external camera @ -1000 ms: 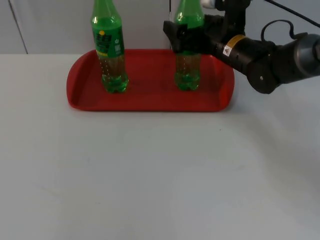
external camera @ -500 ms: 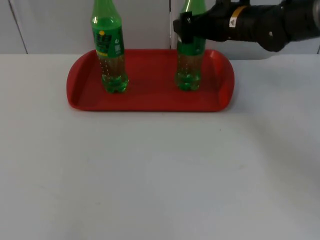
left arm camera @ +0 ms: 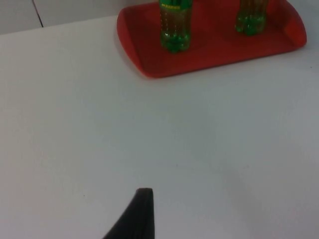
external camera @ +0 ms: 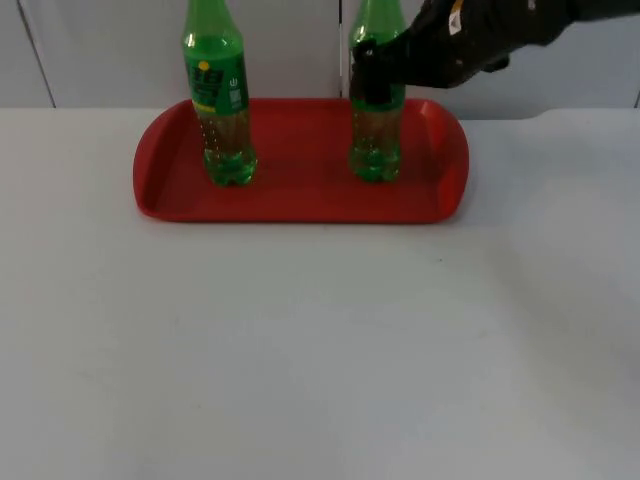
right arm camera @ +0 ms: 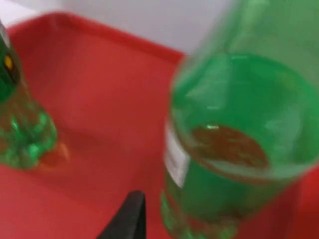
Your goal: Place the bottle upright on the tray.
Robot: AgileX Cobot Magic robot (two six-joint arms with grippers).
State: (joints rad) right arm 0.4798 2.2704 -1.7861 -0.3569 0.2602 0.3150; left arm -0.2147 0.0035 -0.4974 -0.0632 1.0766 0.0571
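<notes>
Since the earlier frame right gripper (external camera: pixel 368 72) has shifted slightly at the same height, fingers apart beside the right green soda bottle (external camera: pixel 376 120), upright on red tray (external camera: pixel 300 205) at upper centre, labelled green bottle (external camera: pixel 222 100) left; left gripper (left arm camera: pixel 137 214) waits, state unclear.

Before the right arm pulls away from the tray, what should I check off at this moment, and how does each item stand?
1. Right bottle upright on the red tray: ok, base on the tray floor.
2. Left bottle upright and apart from it: ok.
3. Right gripper released from the right bottle: ok; it sits at the bottle's label height, and the fingers are open.
4. Right bottle away from the tray rim: ok, it stands inside the right wall.
5. Left gripper out of the way: ok, it waits over bare table, well short of the tray.
</notes>
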